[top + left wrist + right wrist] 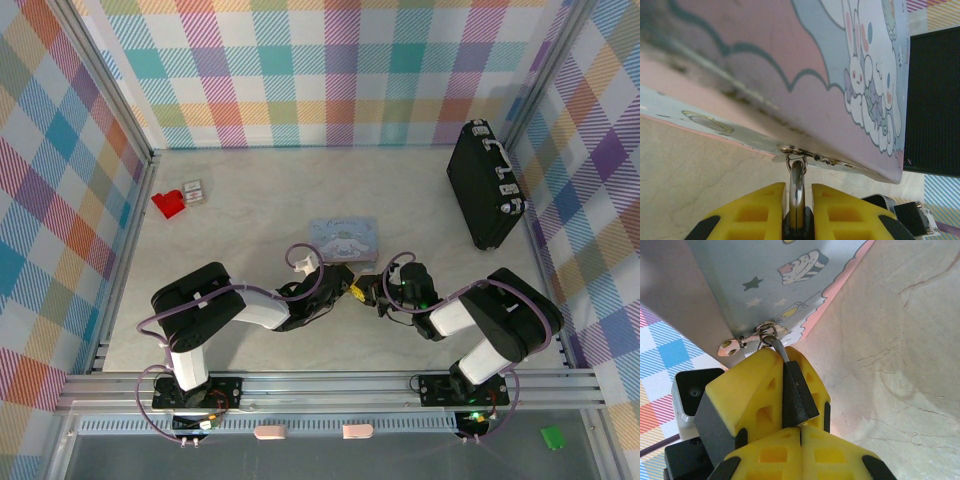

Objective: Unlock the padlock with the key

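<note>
Left wrist shows padlock [797, 210] dark-bodied (silver shackle [797, 182] through hasp [807, 153]).

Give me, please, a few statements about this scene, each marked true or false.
1. The padlock is hooked through the hasp of the pastel tin. True.
2. The left end effector is wide open. False: it is clamped on the padlock's shackle.
3. The black briefcase sits beside the red piece. False: briefcase far right, red piece far left.
4. The right end effector is shut, close to the left one. True.
</note>
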Robot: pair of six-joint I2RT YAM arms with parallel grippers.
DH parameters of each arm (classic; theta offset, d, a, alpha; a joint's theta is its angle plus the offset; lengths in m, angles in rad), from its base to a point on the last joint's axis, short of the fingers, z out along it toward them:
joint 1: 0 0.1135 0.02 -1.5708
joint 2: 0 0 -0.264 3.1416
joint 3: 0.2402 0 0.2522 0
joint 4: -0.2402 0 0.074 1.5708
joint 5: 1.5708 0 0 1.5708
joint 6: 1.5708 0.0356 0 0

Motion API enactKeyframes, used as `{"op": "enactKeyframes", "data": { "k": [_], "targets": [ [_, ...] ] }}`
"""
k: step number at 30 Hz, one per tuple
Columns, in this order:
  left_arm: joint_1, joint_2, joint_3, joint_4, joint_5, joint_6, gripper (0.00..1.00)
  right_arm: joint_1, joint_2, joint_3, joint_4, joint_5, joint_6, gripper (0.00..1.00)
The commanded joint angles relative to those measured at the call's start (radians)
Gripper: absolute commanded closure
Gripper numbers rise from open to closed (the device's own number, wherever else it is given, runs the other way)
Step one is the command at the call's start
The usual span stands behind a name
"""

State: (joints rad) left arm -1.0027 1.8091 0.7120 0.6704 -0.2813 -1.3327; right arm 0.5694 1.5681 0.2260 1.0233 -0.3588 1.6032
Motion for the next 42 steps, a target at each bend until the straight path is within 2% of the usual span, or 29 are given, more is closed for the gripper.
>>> {"op": "enactKeyframes", "data": {
  "k": [1, 9, 14, 23, 28, 30, 36, 41, 42],
  "targets": [
    [-0.062, -0.041, 0.034, 0.182, 0.202, -0.028, 0.89, -0.033, 0.029, 0.020, -0.043, 0.130, -0.032, 1.00],
    [-0.043, -0.043, 0.021, 0.169, 0.206, -0.019, 0.73, -0.034, 0.034, 0.004, -0.042, 0.108, -0.070, 1.00],
    [-0.033, -0.046, 0.007, 0.167, 0.208, -0.015, 0.67, -0.034, 0.086, 0.003, 0.036, 0.086, -0.062, 1.00],
    [0.024, -0.059, -0.058, 0.163, 0.200, 0.002, 0.58, -0.036, 0.181, 0.000, 0.165, 0.055, -0.050, 1.00],
    [0.046, -0.060, -0.047, 0.109, 0.196, 0.061, 0.56, -0.037, 0.205, 0.003, 0.200, 0.054, -0.053, 1.00],
    [0.057, -0.075, -0.035, 0.046, 0.186, 0.104, 0.56, -0.039, 0.202, 0.000, 0.196, 0.058, -0.064, 1.00],
    [0.064, -0.157, 0.095, -0.385, 0.088, 0.277, 0.54, -0.054, 0.143, -0.006, 0.088, 0.066, -0.129, 1.00],
    [0.063, -0.154, 0.158, -0.498, 0.058, 0.349, 0.54, -0.059, 0.035, 0.007, -0.074, 0.078, -0.210, 1.00],
    [0.064, -0.155, 0.159, -0.503, 0.059, 0.354, 0.54, -0.060, 0.000, 0.018, -0.136, 0.077, -0.242, 0.96]
  ]
}}
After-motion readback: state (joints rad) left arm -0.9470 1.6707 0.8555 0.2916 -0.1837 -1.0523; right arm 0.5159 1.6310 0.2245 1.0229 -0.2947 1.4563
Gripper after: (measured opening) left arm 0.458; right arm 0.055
